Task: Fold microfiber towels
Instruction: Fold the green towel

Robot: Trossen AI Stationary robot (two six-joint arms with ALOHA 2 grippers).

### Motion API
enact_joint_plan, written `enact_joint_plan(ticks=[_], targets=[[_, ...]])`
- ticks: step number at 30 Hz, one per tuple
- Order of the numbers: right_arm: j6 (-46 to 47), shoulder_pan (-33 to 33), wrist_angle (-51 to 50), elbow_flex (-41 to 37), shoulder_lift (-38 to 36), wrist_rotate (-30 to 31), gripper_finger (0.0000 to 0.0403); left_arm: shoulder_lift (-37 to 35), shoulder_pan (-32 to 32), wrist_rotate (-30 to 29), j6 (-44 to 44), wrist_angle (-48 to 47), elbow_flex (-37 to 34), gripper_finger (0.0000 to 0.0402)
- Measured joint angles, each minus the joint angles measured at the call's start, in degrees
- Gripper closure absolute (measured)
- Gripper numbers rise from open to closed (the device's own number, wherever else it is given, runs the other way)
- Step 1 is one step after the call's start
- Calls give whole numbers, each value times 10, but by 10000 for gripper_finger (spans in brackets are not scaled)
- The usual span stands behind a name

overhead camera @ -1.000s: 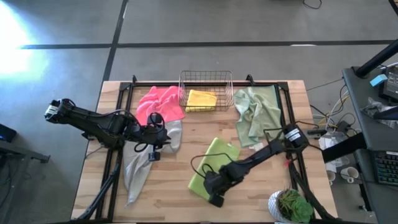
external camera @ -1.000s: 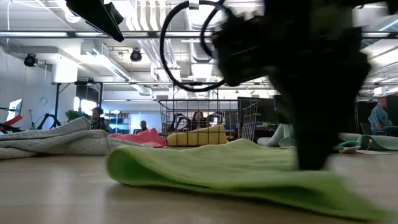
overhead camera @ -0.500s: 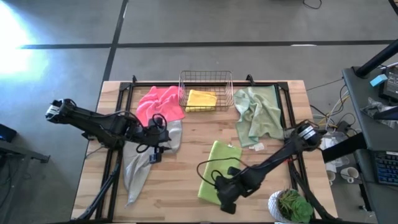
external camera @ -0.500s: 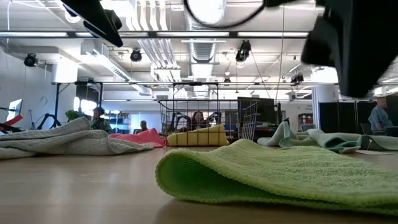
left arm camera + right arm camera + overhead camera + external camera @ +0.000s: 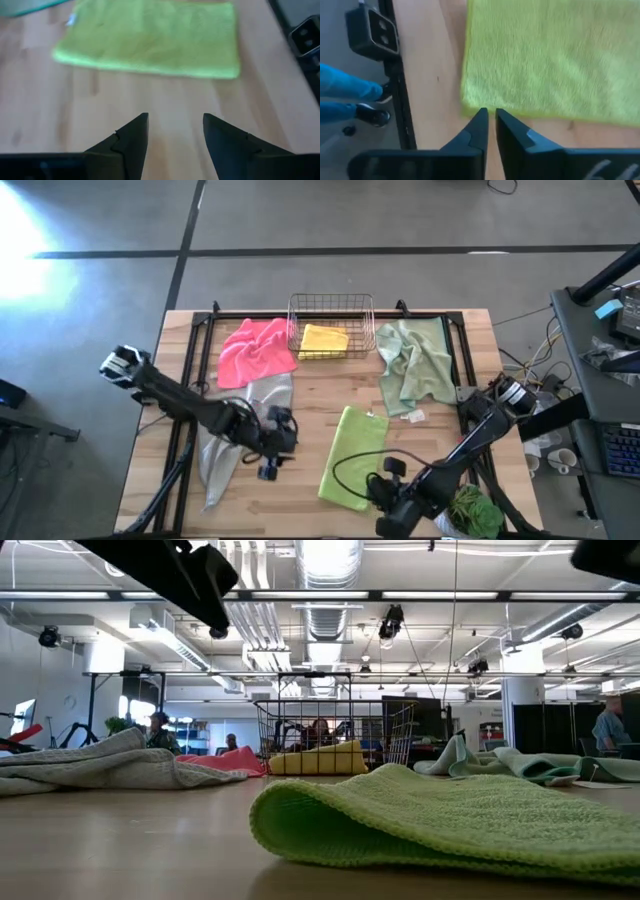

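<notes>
The lime green towel [image 5: 352, 455] lies folded over on the table, its rounded fold [image 5: 300, 825] along its left side. My left gripper [image 5: 288, 442] hovers open to its left, the towel [image 5: 150, 42] ahead of its fingers. My right gripper [image 5: 490, 116] hangs just past the towel's near edge [image 5: 520, 112], its fingers a narrow gap apart with nothing between them. The pink towel [image 5: 255, 345] and the grey towel [image 5: 235, 430] lie crumpled at the left, the sage green towel [image 5: 412, 365] at the right. The yellow towel [image 5: 323, 340] rests in the wire basket [image 5: 330, 305].
A potted plant [image 5: 470, 510] stands at the near right corner, close to my right arm. A small white tag [image 5: 415, 416] lies beside the sage towel. Black frame rails [image 5: 180, 440] run along the table's sides. Bare wood shows between the grey and lime towels.
My right gripper has risen off the lime green towel and gone toward the table's near right corner. The towel has stayed down and now lies straighter. My left gripper has left the pink and grey towels, moving toward the near edge and the lime green towel.
</notes>
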Motion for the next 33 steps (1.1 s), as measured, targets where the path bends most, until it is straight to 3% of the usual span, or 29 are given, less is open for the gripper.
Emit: enact_joint_plan(ticks=[7, 14, 23, 33], targets=[[7, 14, 15, -3, 27, 0, 294, 84, -37, 0, 8, 133, 1, 228], [-102, 14, 87, -2, 64, 7, 243, 156, -63, -2, 66, 212, 26, 228], [-121, 14, 106, -2, 92, 16, 229, 254, -74, -2, 126, 210, 87, 228], [-137, 13, 129, -2, 123, 16, 229, 267, -74, -2, 175, 208, 91, 228]])
